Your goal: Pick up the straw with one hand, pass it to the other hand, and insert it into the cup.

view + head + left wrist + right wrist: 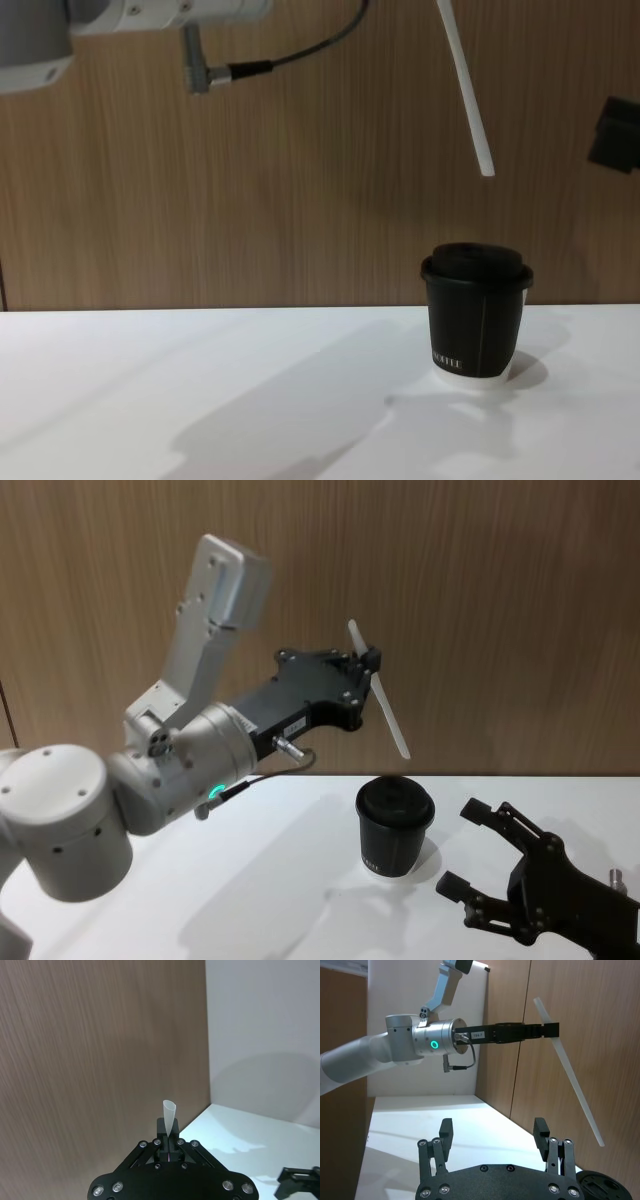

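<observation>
Aloft, left claw [374, 663] pinching tilted straw [389, 710] above cup [395, 830], right claw [470, 850] spread

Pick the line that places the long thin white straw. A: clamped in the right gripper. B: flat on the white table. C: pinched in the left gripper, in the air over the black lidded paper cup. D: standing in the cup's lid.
C: the black left gripper on its silver arm pinches the white straw, its lower tip hanging clear above the black paper cup.

Likely a robotics lab or test cell: plain white table [300, 825] at 6 o'clock, wood-grain panel wall [480, 590] at 12, bare white wall [260, 1035] adjoining.
</observation>
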{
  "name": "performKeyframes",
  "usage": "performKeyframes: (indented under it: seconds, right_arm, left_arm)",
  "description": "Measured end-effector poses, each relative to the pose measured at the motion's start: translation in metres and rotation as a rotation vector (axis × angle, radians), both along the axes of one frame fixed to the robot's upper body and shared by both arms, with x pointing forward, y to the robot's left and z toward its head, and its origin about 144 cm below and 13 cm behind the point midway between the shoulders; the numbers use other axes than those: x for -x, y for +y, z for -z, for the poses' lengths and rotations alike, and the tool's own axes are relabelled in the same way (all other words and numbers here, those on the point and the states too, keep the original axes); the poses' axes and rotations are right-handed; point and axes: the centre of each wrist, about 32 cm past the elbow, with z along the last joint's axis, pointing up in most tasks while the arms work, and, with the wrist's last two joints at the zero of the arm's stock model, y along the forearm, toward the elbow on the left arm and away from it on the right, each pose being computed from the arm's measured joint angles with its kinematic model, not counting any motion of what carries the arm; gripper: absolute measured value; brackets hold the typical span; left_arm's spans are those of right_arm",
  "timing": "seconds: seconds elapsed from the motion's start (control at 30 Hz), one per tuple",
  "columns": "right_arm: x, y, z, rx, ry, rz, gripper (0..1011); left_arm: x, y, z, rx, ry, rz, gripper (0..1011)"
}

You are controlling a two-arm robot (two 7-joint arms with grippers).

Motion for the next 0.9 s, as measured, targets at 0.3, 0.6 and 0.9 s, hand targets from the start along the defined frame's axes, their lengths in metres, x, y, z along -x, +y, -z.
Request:
performKeyframes:
  seconds: [0.3, 0.6, 0.9]
  right_arm:
    - [0.0, 0.0, 0.0, 0.0, 0.0, 0.0, 1001]
    - [0.0, 0.0, 0.0, 0.0, 0.0, 0.0, 1001]
    - [0.0, 0.0, 0.0, 0.0, 0.0, 0.0, 1001]
  left_arm:
    - [-0.006, -0.01, -0.013, -0.063, 0.01, -0.031, 7]
    - [-0.012, -0.018, -0.022, -0.095, 0.045, -0.03, 6]
    - [-0.018, -0.025, -0.027, -0.127, 0.066, -0.028, 7]
